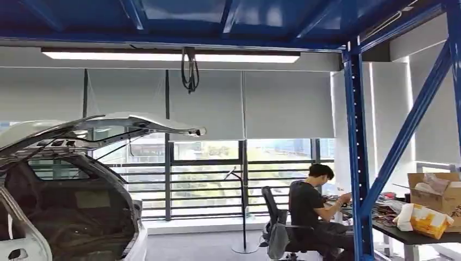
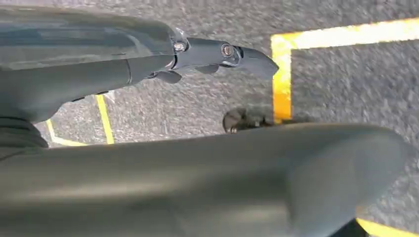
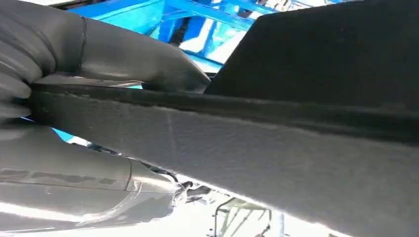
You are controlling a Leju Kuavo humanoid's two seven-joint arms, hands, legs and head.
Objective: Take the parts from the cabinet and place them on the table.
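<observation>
In the right wrist view my right hand (image 3: pixel 113 54) grips a long part (image 3: pixel 276 153). The part is a flat panel with a grey felt-like face and a dark upper edge, and it runs across the picture, with a black surface (image 3: pixel 336 54) rising behind it. The thumb lies over the part's edge and the other fingers (image 3: pixel 89 173) close under it. In the left wrist view my left hand (image 2: pixel 148 64) hangs above the grey floor. Its dark fingers (image 2: pixel 217 52) are stretched out, apart from the thick grey thumb (image 2: pixel 222 182), with nothing between them.
A white car (image 1: pixel 65 206) with its tailgate raised stands at the left. A blue steel rack post (image 1: pixel 356 163) rises at the right. Beside it a person (image 1: pixel 312 206) sits at a dark table (image 1: pixel 402 235) holding cardboard boxes (image 1: pixel 435 190). Yellow tape lines (image 2: pixel 282 74) mark the floor.
</observation>
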